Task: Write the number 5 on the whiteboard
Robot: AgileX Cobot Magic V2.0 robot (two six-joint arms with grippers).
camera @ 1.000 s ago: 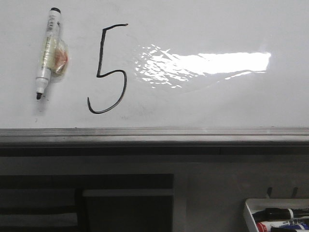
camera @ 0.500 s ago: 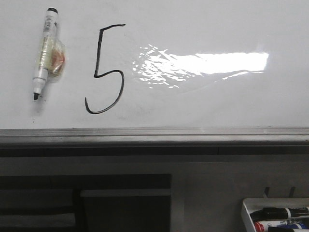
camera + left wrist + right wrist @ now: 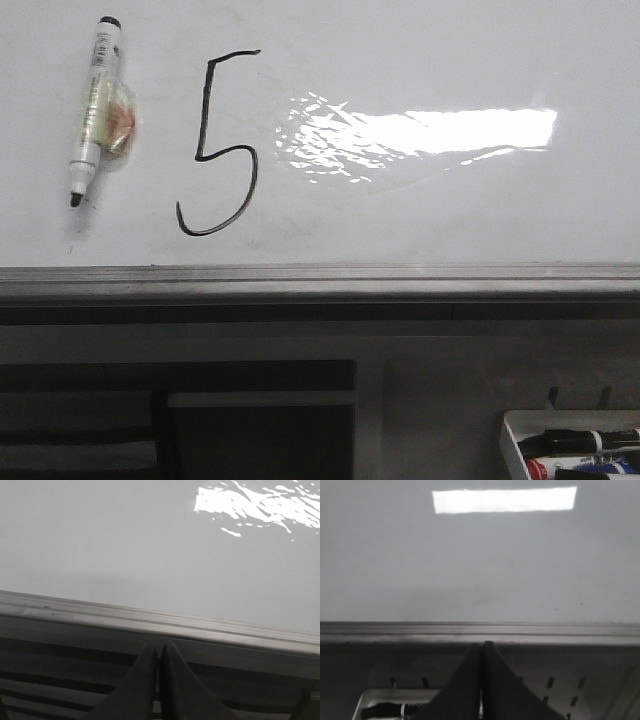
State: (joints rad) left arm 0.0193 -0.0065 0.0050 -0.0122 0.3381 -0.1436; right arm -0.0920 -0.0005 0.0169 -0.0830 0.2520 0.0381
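Whiteboard point(image 3: 420, 220) carries the number 5 point(image 3: 218, 145), finished, left of the glare. You see the marker point(image 3: 93, 110) lying beside it, released. Left gripper point(image 3: 159, 652) and right gripper point(image 3: 481, 650) sit closed on nothing below the board's edge, likely parked clear.

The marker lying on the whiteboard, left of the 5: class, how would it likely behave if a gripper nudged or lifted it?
The marker looks like a stiff, slim plastic barrel, so probably light and rigid. The round barrel could roll on the glossy whiteboard, though the crinkled tape wad on its side may stop that. Its uncapped tip could smear ink.
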